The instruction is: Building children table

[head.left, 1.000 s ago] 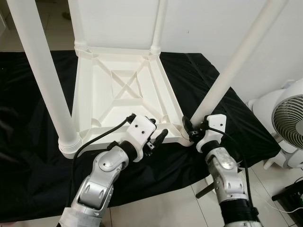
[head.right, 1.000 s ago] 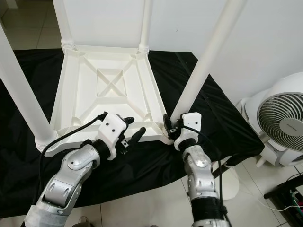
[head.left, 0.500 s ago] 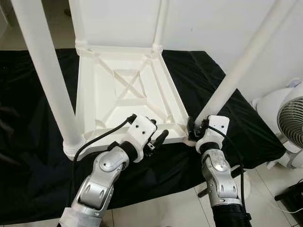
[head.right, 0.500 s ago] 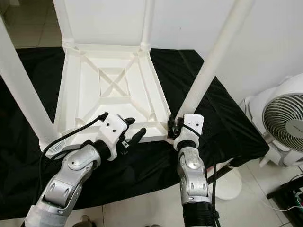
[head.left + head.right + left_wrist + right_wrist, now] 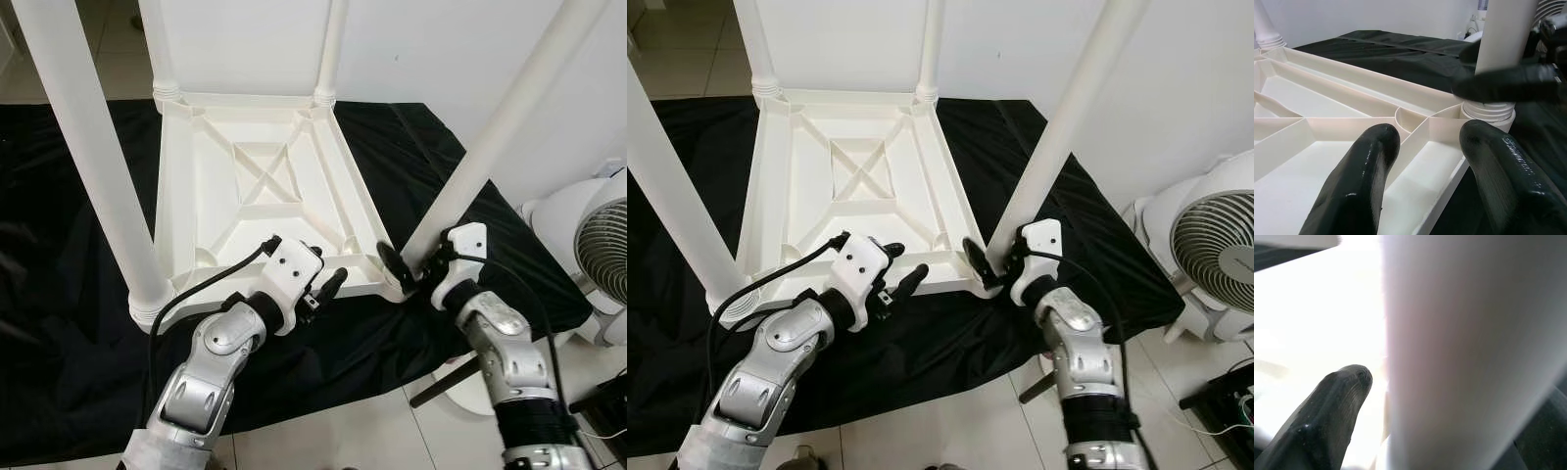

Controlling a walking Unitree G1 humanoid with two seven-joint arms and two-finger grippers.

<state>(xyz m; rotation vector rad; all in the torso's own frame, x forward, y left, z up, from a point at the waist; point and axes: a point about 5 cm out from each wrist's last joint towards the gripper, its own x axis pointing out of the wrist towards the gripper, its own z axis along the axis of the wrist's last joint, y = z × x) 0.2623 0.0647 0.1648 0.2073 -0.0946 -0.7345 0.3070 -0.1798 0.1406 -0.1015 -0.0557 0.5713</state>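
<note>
Left eye view: an upturned white table (image 5: 260, 186) lies on a black cloth (image 5: 59, 323) at frame centre, the right gripper (image 5: 411, 269) open around the base of its lower-right leg (image 5: 490, 147), the left gripper (image 5: 318, 294) spread open above the table's near edge.

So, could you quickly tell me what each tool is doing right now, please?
Left tool: open, empty, over the upturned table near edge.
Right tool: open around the near-right table leg at its base.
</note>
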